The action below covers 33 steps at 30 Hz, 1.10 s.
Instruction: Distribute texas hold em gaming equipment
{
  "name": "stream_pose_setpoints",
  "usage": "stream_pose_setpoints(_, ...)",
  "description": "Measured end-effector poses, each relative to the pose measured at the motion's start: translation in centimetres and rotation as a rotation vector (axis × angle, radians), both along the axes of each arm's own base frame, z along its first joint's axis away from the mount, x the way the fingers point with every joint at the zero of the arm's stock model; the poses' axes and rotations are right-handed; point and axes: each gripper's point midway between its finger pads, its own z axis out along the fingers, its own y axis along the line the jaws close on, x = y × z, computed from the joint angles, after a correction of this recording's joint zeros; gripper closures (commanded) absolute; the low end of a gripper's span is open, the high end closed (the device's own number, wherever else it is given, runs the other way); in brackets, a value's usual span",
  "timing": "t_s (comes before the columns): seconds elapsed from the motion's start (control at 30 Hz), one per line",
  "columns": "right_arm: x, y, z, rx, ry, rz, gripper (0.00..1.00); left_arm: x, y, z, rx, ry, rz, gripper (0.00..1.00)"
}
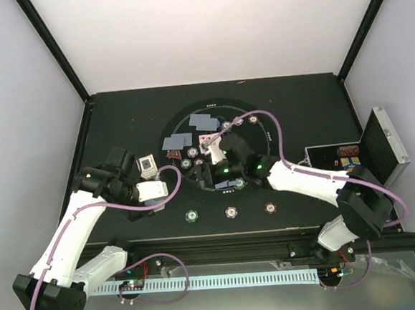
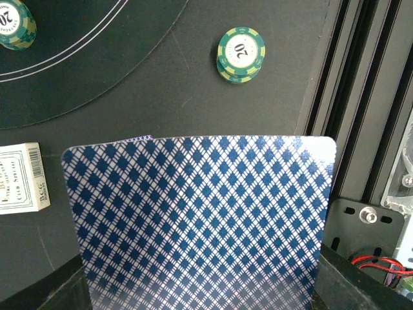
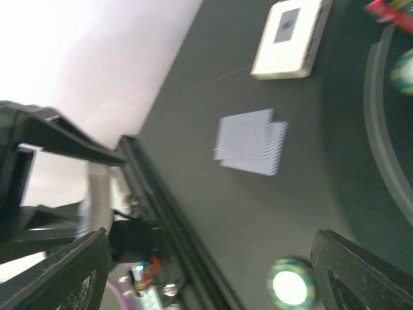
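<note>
Thin, light, likely slick and bendable, the playing cards (image 2: 200, 206) sit clamped across their side edges in the left gripper (image 2: 200, 287) near a green chip (image 2: 241, 53), probably best peeled by a free edge, while the right gripper (image 3: 219, 271) gapes empty.

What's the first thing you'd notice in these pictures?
The big blue diamond-patterned card, pinched in the left gripper, fills much of the left wrist view. Behind it, a small stack of green chips marked 20 sits on the black table.
</note>
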Motion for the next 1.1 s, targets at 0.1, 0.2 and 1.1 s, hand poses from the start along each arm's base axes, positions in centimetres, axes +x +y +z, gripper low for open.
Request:
stream_pose_setpoints(0.1, -2.9, 3.1, 0.2, 0.065, 0.064, 0.065, 0.14, 0.0, 0.0, 0.1, -0.001, -0.001, 0.000, 0.98)
stream_pose_setpoints(0.2, -4.8, 5.3, -0.2, 0.106, 0.124, 0.104, 0.16, 0.1, 0.0, 0.3, -0.002, -0.006, 0.000, 0.98)
stream_pose_setpoints(1.1, -6.5, 7.3, -2.4, 0.167, 0.305, 0.111, 0.23, -0.2, 0.3, 0.2, 0.010, 0.007, 0.005, 0.98)
